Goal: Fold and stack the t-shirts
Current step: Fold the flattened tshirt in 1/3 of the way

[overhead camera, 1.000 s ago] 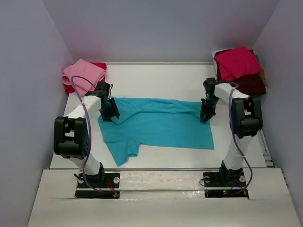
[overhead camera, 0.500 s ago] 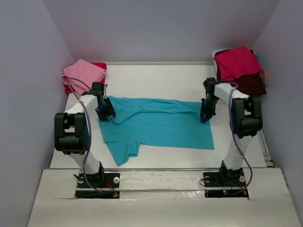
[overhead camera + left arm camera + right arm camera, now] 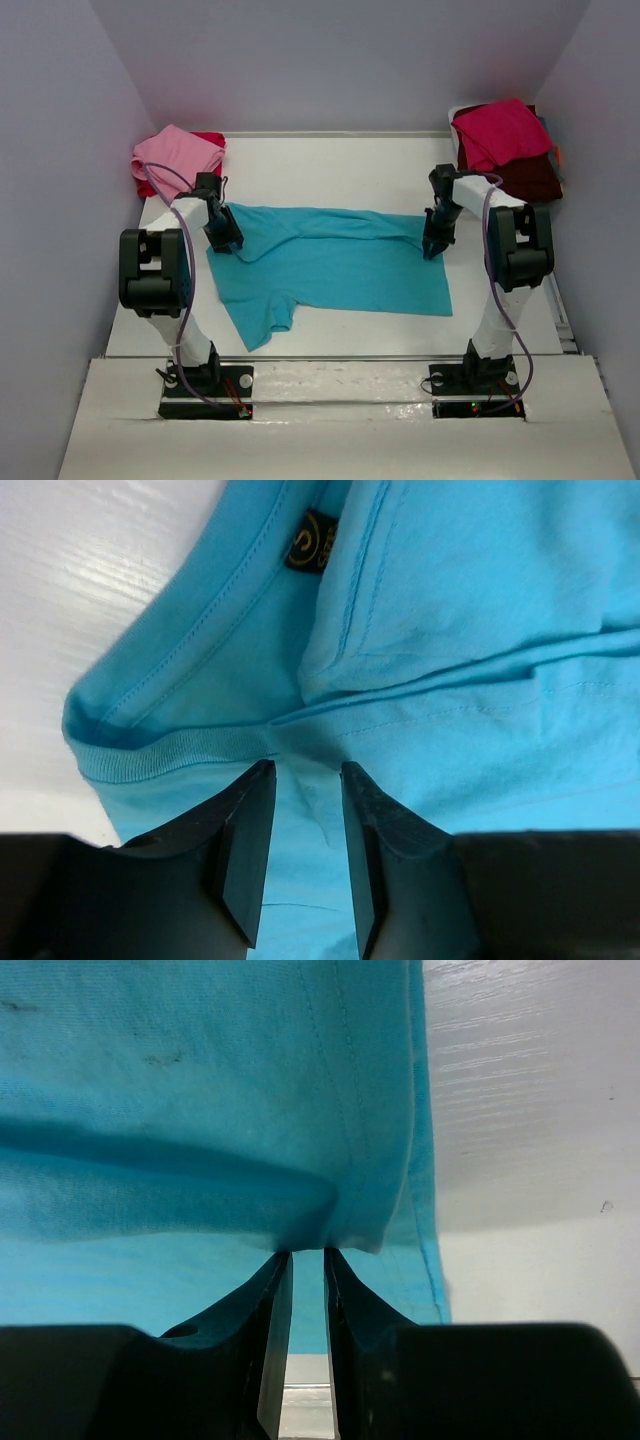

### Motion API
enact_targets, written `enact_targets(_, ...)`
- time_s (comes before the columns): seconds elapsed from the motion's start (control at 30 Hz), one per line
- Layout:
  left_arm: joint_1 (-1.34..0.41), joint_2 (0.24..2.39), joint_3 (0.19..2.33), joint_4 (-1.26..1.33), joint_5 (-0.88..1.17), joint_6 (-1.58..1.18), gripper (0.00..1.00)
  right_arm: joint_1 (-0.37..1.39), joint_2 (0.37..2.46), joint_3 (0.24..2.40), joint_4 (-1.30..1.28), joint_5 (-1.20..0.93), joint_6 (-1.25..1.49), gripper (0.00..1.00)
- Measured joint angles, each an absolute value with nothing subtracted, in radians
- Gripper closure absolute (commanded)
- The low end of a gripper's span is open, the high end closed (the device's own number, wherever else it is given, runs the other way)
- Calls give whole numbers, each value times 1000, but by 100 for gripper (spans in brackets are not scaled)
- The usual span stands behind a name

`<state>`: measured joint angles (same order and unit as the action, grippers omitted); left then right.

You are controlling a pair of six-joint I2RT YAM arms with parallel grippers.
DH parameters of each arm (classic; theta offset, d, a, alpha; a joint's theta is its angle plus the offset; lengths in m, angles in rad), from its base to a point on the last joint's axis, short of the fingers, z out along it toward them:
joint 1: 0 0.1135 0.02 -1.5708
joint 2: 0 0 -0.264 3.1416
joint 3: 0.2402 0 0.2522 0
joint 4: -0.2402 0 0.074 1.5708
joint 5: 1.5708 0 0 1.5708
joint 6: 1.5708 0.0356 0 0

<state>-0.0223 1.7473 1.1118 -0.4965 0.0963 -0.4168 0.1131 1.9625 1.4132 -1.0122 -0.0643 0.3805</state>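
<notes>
Meanwhile the left hand (image 3: pixel 305 772) has edged toward the worktop's (image 3: pixel 330 165) left edge and begun narrowing, jaws not yet shut, over the collar of the turquoise t-shirt (image 3: pixel 340 265) spread mid-worktop, while the right hand (image 3: pixel 307 1253) stays pinched on its hem, so a two-handed fold looks imminent.

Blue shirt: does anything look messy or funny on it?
Yes. The turquoise t-shirt lies rumpled: its far edge is folded over in a wrinkly band, and small dark specks mark the cloth in the right wrist view.
</notes>
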Motion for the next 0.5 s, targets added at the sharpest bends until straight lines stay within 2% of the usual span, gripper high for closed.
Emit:
enact_targets(0.37,-17,1755,1184,-490,81,-410,67,113,1987,1413,-1012,-64,381,76)
enact_targets(0.47,-14,1755,1184,-490,78,-409,63,113,1990,1413,-1012,-64,381,76)
enact_targets(0.5,-12,1755,1184,-490,77,-409,55,113,1991,1413,-1012,-64,381,76)
